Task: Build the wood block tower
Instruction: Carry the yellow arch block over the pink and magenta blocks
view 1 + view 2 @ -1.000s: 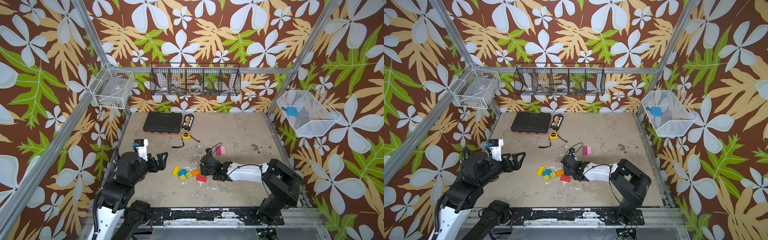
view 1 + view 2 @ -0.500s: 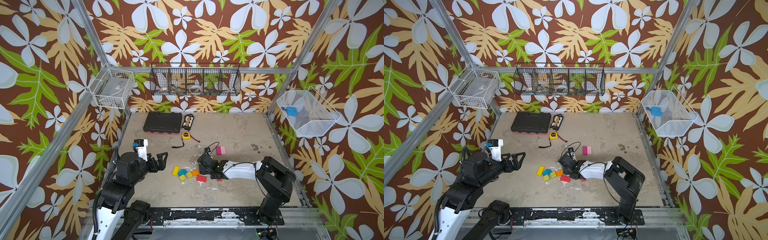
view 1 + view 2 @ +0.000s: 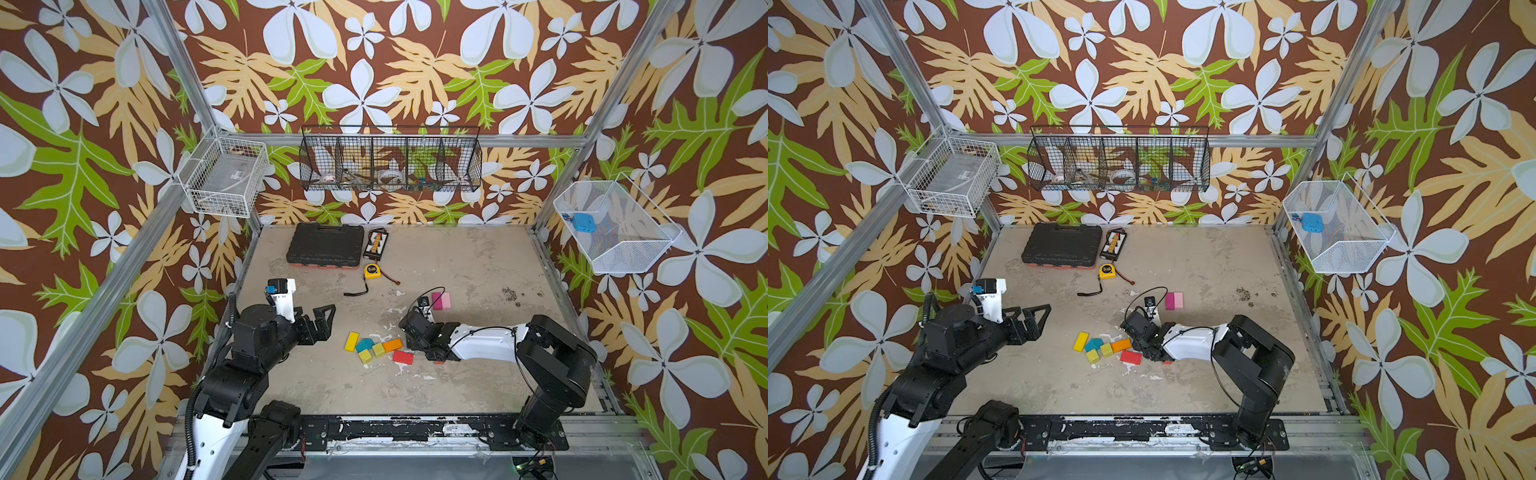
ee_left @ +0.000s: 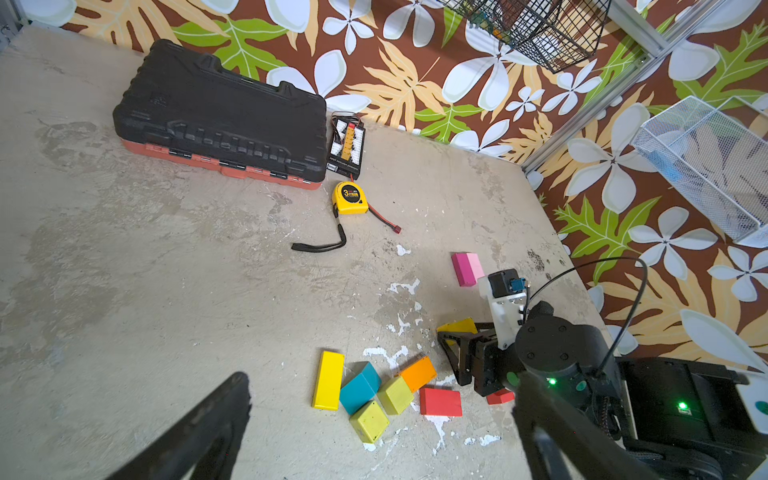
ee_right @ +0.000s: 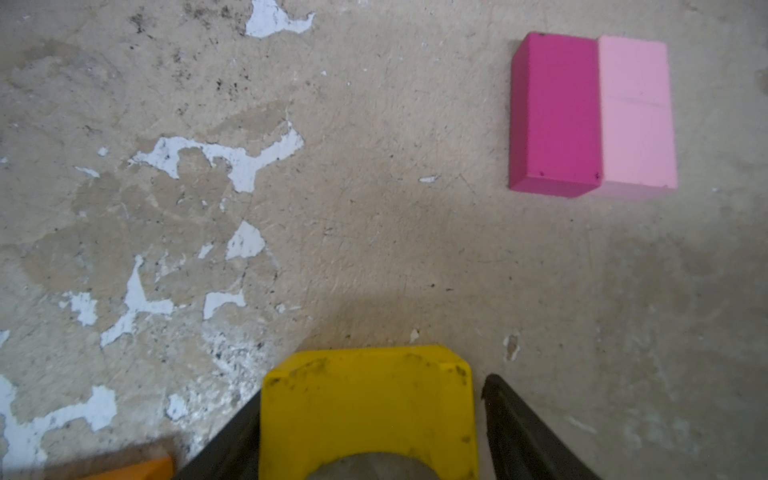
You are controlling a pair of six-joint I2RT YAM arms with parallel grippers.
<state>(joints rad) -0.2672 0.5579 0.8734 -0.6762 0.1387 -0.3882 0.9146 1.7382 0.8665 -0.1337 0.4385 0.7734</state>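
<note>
R pincer (image 5: 372,388) low over counter (image 3: 457,266), open around yellow arch (image 4: 457,326), nr the magenta+pink blocks (image 3: 441,301) lying side by side. L pincer (image 3: 326,322) wide open, empty. Other loose blocks (image 3: 365,344) lie scattered on the counter btw both arms.

- The left end effector (image 3: 321,322) is hovering with jaws spread wide, left of the wood blocks (image 3: 376,350).
- Yellow, teal, lime, orange and red blocks are lying clustered on the table (image 3: 478,266).
- The right end effector (image 3: 409,337) is reaching low, just beside the red block (image 3: 403,357).
- A magenta-and-pink pair (image 3: 441,301) is sitting apart, farther back.
</note>
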